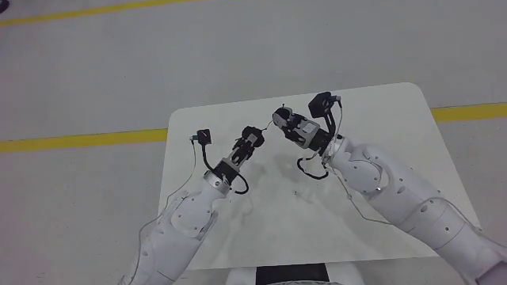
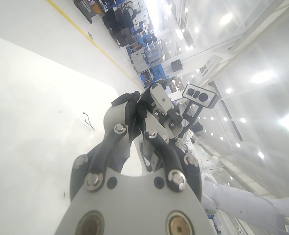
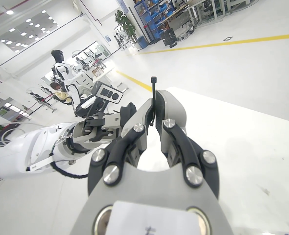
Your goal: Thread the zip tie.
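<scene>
In the top view, the right end effector [image 1: 281, 117] and the left end effector [image 1: 250, 137] are meeting almost tip to tip above the far half of the smooth white worktop [image 1: 380, 127]. Both are sitting well inside its side edges, with the rounded far edge near.

In the left wrist view, the left end effector's black-wrapped fingers [image 2: 128, 101] are pressing together. I cannot tell what they are pinching.

In the right wrist view, the right end effector is clenching the thin black zip tie [image 3: 153, 81] between ribbed pads, and the tie's small square head is sticking out past the fingertips.
</scene>
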Controlling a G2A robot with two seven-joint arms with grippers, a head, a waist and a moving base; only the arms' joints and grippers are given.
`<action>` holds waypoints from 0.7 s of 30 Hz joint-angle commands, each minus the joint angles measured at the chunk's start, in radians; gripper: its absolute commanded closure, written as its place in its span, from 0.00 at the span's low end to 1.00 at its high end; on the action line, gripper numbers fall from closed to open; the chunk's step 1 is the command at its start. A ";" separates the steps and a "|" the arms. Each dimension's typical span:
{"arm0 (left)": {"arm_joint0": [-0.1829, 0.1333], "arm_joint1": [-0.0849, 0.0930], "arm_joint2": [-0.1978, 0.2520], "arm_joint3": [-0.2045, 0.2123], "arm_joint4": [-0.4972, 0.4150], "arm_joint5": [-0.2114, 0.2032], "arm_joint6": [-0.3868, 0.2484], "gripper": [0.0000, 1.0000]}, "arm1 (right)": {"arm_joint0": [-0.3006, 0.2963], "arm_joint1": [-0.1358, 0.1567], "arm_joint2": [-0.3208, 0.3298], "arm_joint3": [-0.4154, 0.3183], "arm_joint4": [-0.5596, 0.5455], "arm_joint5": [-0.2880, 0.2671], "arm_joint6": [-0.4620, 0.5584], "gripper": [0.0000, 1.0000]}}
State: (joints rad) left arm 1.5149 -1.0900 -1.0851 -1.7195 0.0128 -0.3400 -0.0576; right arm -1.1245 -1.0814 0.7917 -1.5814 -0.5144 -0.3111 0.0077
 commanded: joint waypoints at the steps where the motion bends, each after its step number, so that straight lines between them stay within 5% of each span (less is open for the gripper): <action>1: 0.003 -0.001 -0.004 -0.001 -0.004 0.000 0.000 1.00 | -0.004 -0.004 0.004 0.001 -0.004 0.000 0.001 1.00; 21: 0.010 -0.009 -0.016 -0.016 -0.002 0.000 -0.008 1.00 | -0.025 -0.042 0.023 0.017 -0.011 -0.011 0.017 1.00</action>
State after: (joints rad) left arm 1.5245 -1.0982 -1.0997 -1.7344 0.0109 -0.3400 -0.0654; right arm -1.1491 -1.1216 0.8140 -1.5662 -0.5249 -0.3223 0.0228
